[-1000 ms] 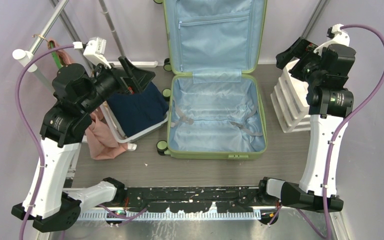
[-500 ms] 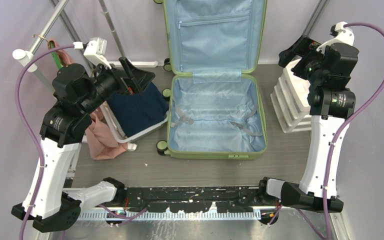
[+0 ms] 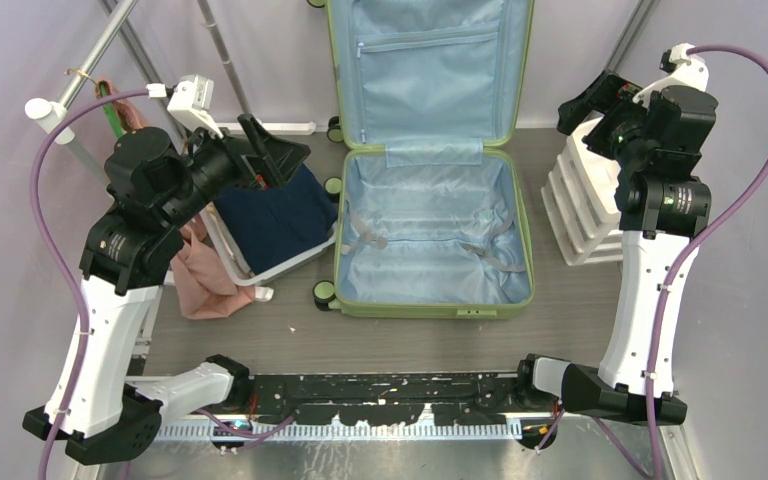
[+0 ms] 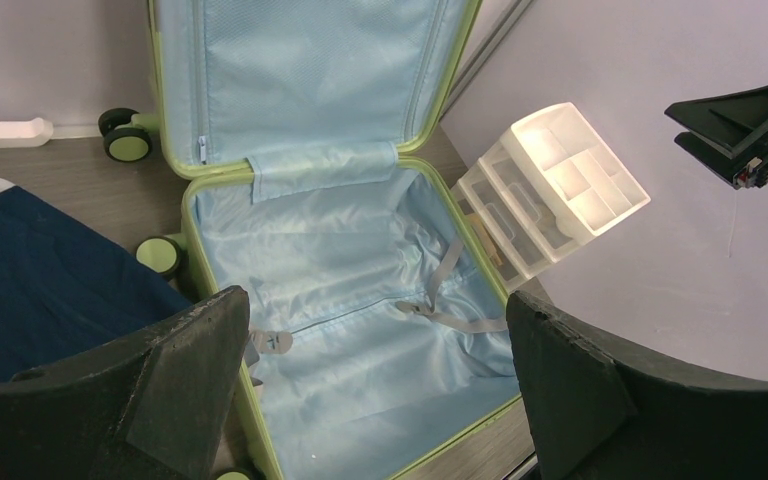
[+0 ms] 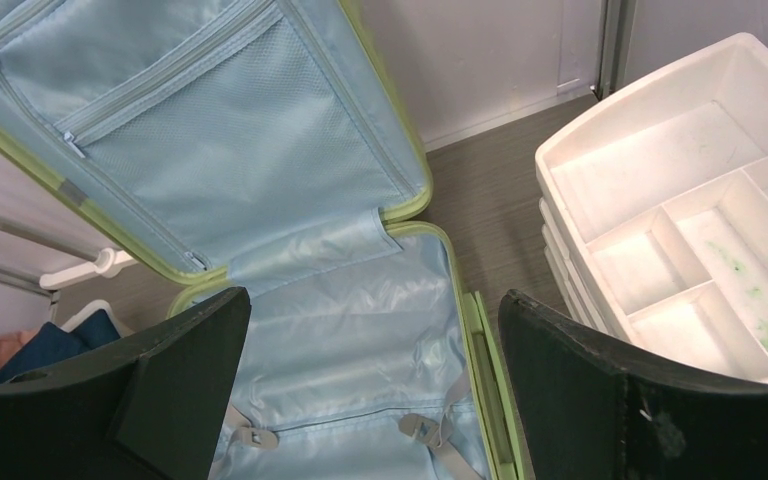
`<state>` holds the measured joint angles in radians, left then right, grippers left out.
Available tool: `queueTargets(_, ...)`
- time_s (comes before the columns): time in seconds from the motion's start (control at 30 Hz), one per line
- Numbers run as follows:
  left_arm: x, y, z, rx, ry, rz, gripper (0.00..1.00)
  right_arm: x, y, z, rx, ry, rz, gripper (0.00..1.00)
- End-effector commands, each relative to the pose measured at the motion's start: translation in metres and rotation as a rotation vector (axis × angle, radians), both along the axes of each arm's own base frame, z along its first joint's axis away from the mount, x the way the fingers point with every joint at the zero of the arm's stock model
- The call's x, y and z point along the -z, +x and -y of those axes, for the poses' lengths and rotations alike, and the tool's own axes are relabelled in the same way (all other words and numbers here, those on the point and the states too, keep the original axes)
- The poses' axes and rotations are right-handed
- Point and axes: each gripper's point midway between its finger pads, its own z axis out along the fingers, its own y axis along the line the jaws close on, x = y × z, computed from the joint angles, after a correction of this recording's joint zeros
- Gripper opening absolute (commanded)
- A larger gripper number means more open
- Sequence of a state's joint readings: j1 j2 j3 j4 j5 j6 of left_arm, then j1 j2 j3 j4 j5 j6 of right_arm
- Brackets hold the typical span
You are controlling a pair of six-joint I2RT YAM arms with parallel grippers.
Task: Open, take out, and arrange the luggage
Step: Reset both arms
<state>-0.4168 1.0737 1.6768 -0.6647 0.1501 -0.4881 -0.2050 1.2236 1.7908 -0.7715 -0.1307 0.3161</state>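
The light-green luggage (image 3: pixel 430 240) lies open in the middle of the table. Its lid (image 3: pixel 425 70) stands against the back wall, showing the zip pocket. The pale blue lining (image 4: pixel 360 290) holds only loose grey straps (image 5: pixel 430 430). My left gripper (image 3: pixel 278 150) hovers open to the left of the luggage, above a basket, with nothing between its fingers. In the left wrist view the left gripper (image 4: pixel 375 305) faces the luggage. My right gripper (image 3: pixel 585 105) hangs open and empty above the drawer unit, right of the lid. In its own view the right gripper (image 5: pixel 372 300) looks down at the luggage (image 5: pixel 350 330).
A white basket (image 3: pixel 228 250) holding navy cloth (image 3: pixel 275 215) stands left of the luggage, with pink cloth (image 3: pixel 200 280) beside it. A white drawer unit (image 3: pixel 580 215) with tray compartments (image 5: pixel 680 200) stands on the right. Metal rack poles (image 3: pixel 110 40) rise at the back left.
The right arm's wrist shifted slightly toward the back right, then held still. The left arm and the luggage have not moved.
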Motion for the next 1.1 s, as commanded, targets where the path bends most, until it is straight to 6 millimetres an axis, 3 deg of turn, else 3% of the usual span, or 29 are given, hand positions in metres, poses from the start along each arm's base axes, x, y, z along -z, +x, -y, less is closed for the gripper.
queueTargets(0.0,-0.017,-0.0043,-0.0031,0.001,-0.008,0.06,1.0,-0.0283,-0.0037,0.0051,0.024,-0.042,0.095,1.0)
queueTargets(1.07,-0.0106,-0.0017,-0.0035,-0.004,0.008,0.051,1.0,-0.0196,0.0022,0.0022,0.002,-0.03,0.078,1.0)
